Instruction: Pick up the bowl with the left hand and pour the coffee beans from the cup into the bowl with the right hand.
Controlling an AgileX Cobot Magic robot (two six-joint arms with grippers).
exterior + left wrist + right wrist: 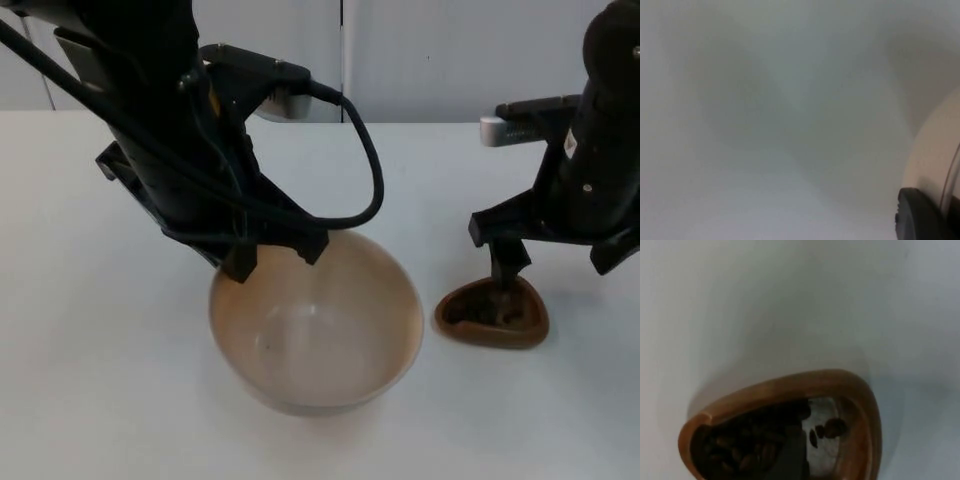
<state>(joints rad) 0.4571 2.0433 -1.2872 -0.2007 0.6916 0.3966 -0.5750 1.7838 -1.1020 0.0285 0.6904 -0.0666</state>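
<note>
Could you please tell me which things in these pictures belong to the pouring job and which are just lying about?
Belonging: bowl, under the left gripper; brown cup of coffee beans, at the right gripper.
Lying about: just the table.

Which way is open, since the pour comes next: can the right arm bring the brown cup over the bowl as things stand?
Probably yes. The right tool is already at the brown cup of coffee beans, and bare table separates it from the cream bowl. The left tool sits at the bowl's far rim, leaving its cup-side open.
</note>
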